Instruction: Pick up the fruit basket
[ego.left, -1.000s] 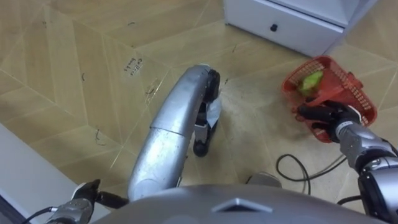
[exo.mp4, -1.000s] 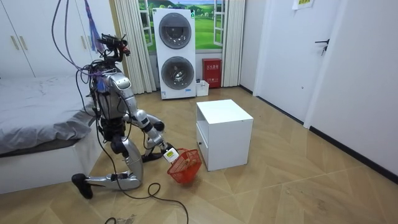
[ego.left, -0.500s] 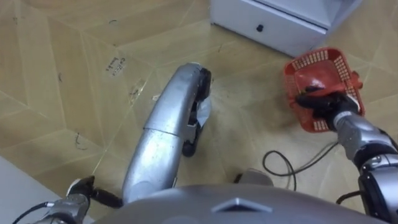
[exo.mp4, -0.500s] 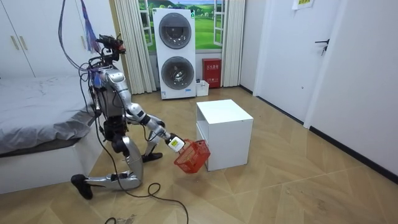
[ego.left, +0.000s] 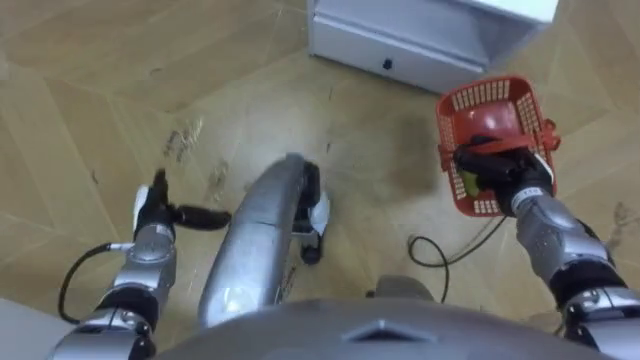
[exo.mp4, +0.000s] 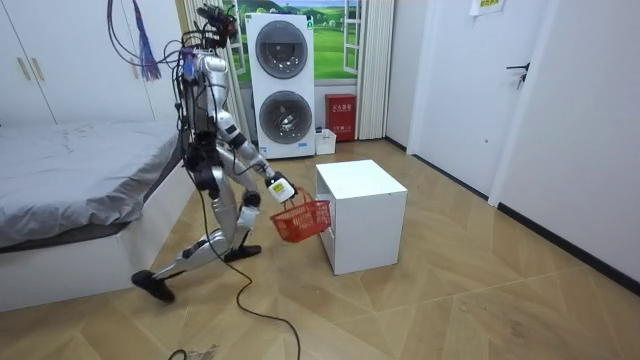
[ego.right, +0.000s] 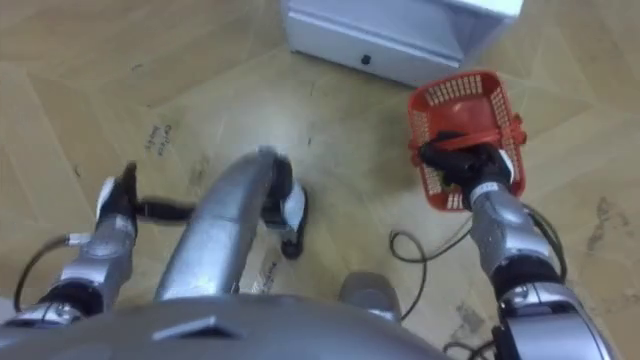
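The basket (ego.left: 488, 103) hangs clear of the floor (ego.left: 380, 170), just beside the white cabinet (ego.left: 400, 45), grasped in the right hand's (ego.left: 500, 172) curled fingers. The left hand (ego.left: 150, 208) hangs at lower left, fingers relaxed.

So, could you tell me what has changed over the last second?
The robot has risen from kneeling by the bed to nearly standing. Its right hand, shut on the red basket, has lifted it off the floor, up beside the white cabinet. The left hand stays idle. The grip has tightened and the cabinet is unchanged.
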